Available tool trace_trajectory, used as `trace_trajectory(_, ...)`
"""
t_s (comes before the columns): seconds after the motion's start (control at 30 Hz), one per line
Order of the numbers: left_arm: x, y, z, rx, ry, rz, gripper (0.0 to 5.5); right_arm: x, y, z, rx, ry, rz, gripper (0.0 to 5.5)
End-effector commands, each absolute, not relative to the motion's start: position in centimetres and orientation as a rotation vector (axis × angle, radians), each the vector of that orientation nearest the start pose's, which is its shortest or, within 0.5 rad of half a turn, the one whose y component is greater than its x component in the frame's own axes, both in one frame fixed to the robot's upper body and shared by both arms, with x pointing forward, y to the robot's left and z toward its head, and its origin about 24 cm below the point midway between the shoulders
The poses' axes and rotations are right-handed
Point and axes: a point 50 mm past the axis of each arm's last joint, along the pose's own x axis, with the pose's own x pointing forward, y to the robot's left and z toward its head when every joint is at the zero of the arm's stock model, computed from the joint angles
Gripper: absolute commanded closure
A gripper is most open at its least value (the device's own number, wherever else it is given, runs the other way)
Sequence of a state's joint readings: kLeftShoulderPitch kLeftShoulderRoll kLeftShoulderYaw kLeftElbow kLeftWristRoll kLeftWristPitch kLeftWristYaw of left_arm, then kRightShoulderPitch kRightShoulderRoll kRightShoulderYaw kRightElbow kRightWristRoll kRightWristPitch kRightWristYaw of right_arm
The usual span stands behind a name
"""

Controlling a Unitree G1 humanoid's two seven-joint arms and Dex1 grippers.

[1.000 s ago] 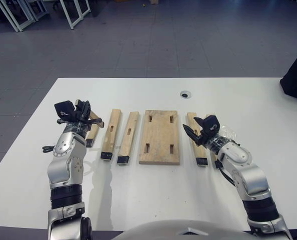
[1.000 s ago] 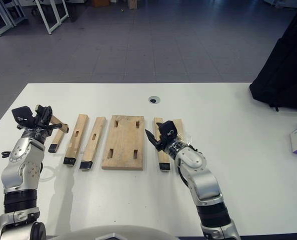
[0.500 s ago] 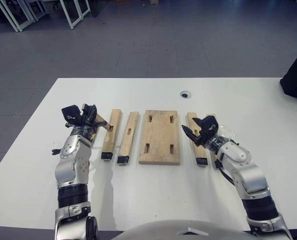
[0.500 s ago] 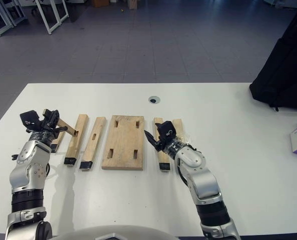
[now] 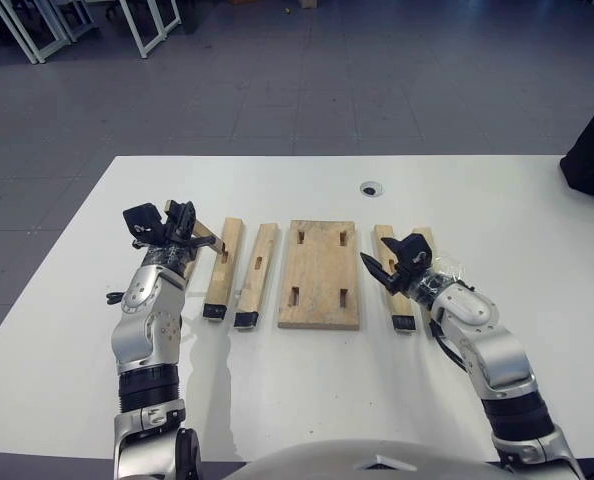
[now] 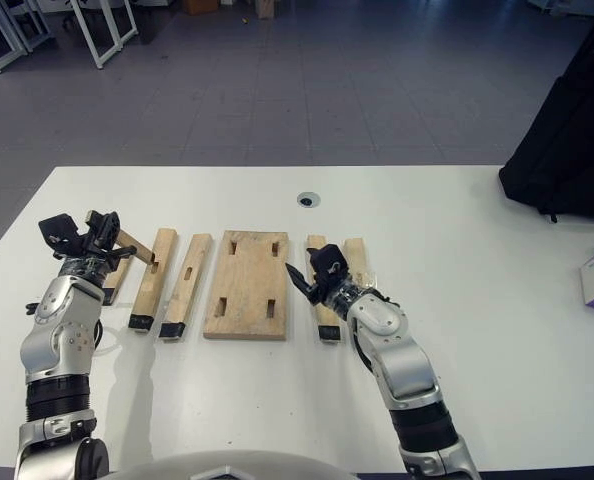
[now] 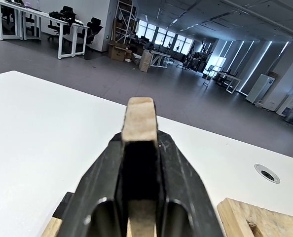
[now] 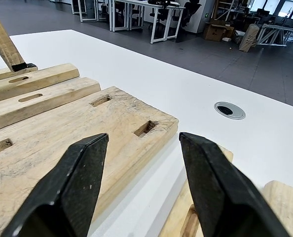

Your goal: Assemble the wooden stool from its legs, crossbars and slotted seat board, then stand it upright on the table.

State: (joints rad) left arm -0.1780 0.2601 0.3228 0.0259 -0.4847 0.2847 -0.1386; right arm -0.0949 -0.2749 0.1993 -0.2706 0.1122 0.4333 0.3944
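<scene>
Far left of the white worktop: left pincer clamped on a crossbar, held tilted, its lower end at the slot of the first leg; seated or not, cannot tell; second leg just beside, lying flat; seat board flat at centre, slots up; right pincer with jaws apart, hovering over the third leg; fourth leg alongside.

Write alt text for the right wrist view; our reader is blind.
The open right gripper hovers at the edge of the slotted seat board on the white table. Slotted legs lie beside the board; a cable hole sits farther off.
</scene>
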Motion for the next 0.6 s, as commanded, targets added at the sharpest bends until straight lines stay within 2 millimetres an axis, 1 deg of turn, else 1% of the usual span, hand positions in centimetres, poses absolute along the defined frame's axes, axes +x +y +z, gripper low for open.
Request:
trace_trajectory(0.03, 27.88, 24.6, 7.63, -0.297, 0.041, 0.061, 5.07, 25.65, -11.96, 8.15, -0.188, 0.125, 0.618, 2.86)
trace_trajectory(0.13, 27.85, 24.35, 7.34, -0.313, 0.05, 0.054, 5.07, 25.59, -11.99, 8.05, -0.195, 0.125, 0.615, 2.86)
trace_trajectory(0.27, 27.72, 24.47, 7.09, -0.286, 0.072, 0.06, 5.07, 25.55, -12.0, 8.06, -0.194, 0.123, 0.612, 2.86)
trace_trajectory(0.47, 27.6, 24.72, 7.49, -0.294, 0.043, 0.072, 5.07, 25.27, -11.7, 7.99, -0.2, 0.12, 0.626, 2.86)
trace_trajectory(0.6, 27.5, 24.65, 7.35, -0.277, 0.06, 0.071, 5.07, 25.18, -11.64, 7.97, -0.208, 0.123, 0.634, 2.86)
